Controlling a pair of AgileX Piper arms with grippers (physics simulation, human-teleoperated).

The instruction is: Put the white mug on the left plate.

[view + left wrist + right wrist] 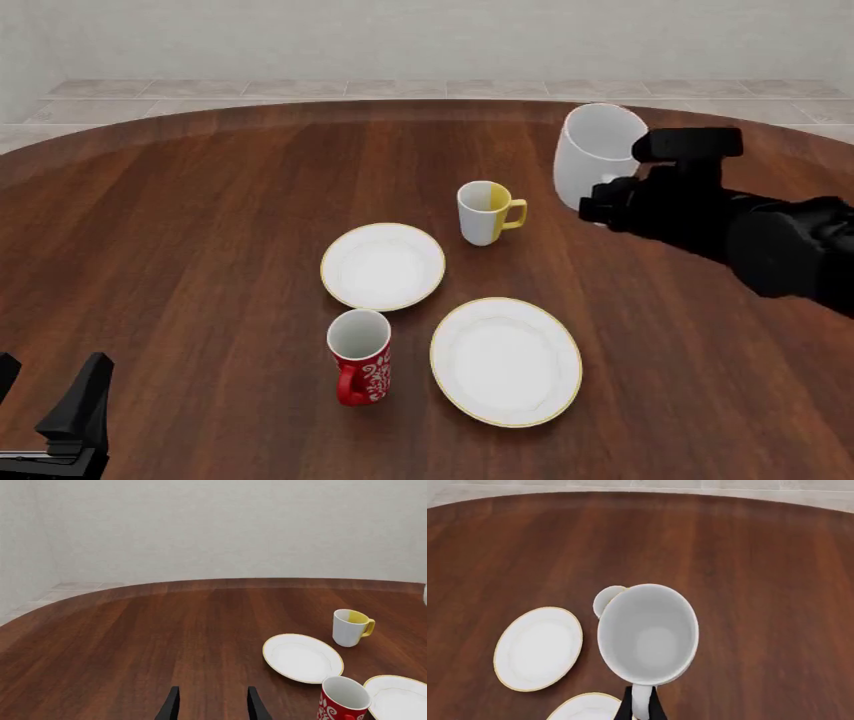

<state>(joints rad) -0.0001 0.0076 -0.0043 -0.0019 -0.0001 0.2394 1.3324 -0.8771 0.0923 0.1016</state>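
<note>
Half-hidden white mug handle

No readable text, label, brand, number or sign anywhere in the three views. Only a white ornamental pattern on the red mug, with no letters or digits to be made out in it.
</note>
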